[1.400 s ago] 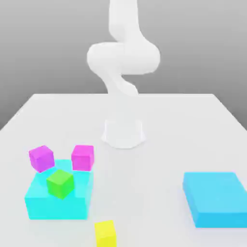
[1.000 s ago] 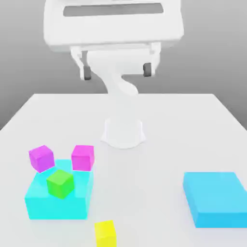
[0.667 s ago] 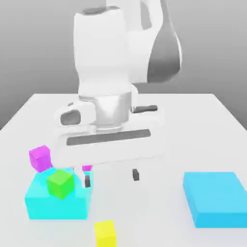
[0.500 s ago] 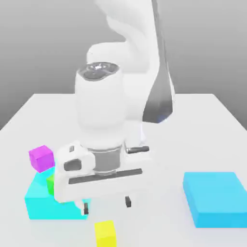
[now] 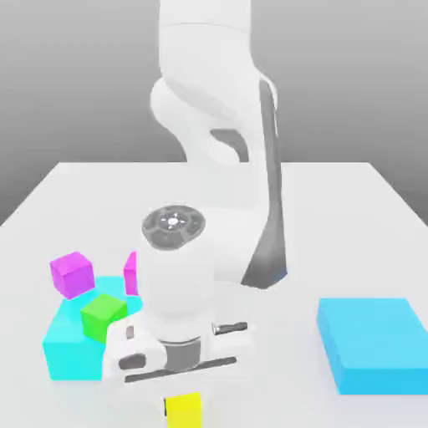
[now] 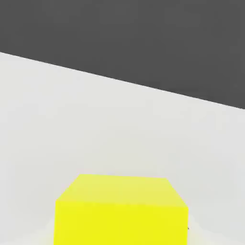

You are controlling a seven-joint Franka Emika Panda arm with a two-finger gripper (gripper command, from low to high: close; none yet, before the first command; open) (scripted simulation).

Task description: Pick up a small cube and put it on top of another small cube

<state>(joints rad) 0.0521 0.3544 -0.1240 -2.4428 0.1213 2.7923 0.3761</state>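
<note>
White table (image 5: 368, 209) carries six blocks in all, counted from the exterior view's left to its right: one violet-purple cube (image 5: 71, 274) sits at the far-left corner of a cyan block (image 5: 67, 347), tilted a little on it; one green cube (image 5: 104, 316) rests on top of that same cyan block, toward its front; one pinker magenta cube (image 5: 130, 273) shows as a thin strip just beside the arm's forearm, most of it hidden behind the arm; one yellow cube (image 5: 184, 410) lies at the front edge of the table, directly under the hand; and a second cyan block (image 5: 372, 344), flat and wide, lies well apart on the exterior view's right; so there are two cyan blocks and four small cubes, one each of purple, green, magenta and yellow; the single white arm (image 5: 217, 142) bends down from its base at the back of the table and its hand hangs low over the yellow cube, with the gripper (image 5: 184, 401) pointing down at it; the fingertips themselves are hidden behind the hand's body, but the gripper is drawn together on the yellow cube, whose top meets the underside of the hand; in the hand view the yellow cube (image 6: 120, 213) fills the near foreground, resting on the pale table (image 6: 95, 124).
</note>
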